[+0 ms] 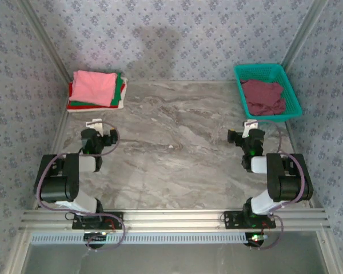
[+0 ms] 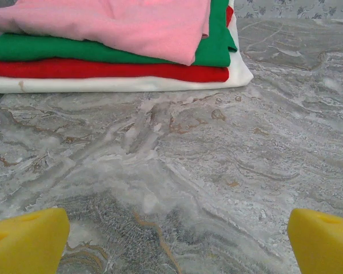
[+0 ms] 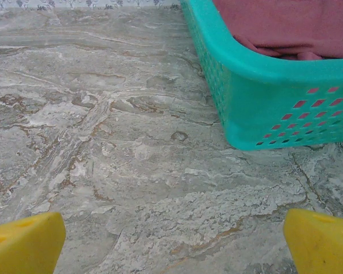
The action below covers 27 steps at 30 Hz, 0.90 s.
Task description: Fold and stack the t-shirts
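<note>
Grey marble table (image 1: 177, 148), floral-papered walls (image 1: 177, 34)

Grey marbled table (image 1: 177, 142), stack of folded t-shirts (image 1: 96, 89) at far left, teal mesh basket (image 1: 260, 67) at far right.

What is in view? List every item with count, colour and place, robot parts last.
folded t-shirts: four, pink over green over red over white, stacked at the table's far left corner
maroon t-shirt: one, maroon, crumpled inside the basket
basket: one, teal mesh, far right of the table
table: one, grey marbled, under everything
left claw: one, yellow pads, open, facing the stack
right claw: one, yellow pads, open, facing the basket
</note>
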Tool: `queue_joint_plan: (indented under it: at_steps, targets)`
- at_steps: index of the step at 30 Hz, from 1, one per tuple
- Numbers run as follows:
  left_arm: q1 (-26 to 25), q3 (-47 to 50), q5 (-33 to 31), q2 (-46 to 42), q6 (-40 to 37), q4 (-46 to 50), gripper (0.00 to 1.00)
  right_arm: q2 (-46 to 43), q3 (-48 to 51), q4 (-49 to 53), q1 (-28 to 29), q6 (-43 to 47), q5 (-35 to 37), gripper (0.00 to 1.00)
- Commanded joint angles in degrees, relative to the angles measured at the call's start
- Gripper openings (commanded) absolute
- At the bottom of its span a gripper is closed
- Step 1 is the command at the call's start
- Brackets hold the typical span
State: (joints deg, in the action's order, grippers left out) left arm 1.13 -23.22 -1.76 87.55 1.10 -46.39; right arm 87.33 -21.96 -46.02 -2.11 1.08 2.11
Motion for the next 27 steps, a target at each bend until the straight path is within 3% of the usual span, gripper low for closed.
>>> queue_joint_plan:
  at_steps: [1, 17, 19, 20, 21, 23, 25, 27]
  targets:
    - [0.05, -0.68, 0.15, 0.34, 0.25, 0.16, 0.98, -0.05, -0.40, -0.70, 0.36, 0.06, 0.18, 1.00]
    - [0.79, -0.69, 1.26, 0.35, 0.73, 0.17, 0.98, 0.03, -0.63, -0.21, -0.08, -0.12, -0.53, 1.00]
    - [0.63, -0.27, 0.97, -0.16, 0.49, -0.75, 0.98, -0.64, -0.26, -1.34, 1.02, -0.13, 3.71, 1.00]
    - [-0.48, -0.15, -0.82, -3.06, -0.08, 0.84, 0.98, -3.68, -1.07, 2.08, 2.73, 0.04, 9.57, 1.00]
    - [-2.84, -1.49, -5.67, -8.34, -1.18, 7.78, 0.98, -9.29, -4.43, 12.97, 4.52, 0.49, 12.76, 1.00]
    - [-6.78, -4.94, -10.67, -17.58, -1.48, 17.87, 0.97, -17.75, -11.46, 29.33, 6.41, -2.84, 13.89, 1.00]
    - [-8.10, -8.87, -6.90, -23.56, 2.42, 22.59, 0.98, -21.64, -16.38, 34.78, 6.61, -5.57, 12.61, 1.00]
    - [-10.01, -18.03, -2.10, -23.50, 6.12, 30.99, 0.98, -20.19, -25.24, 43.94, 5.34, -9.74, 12.26, 1.00]
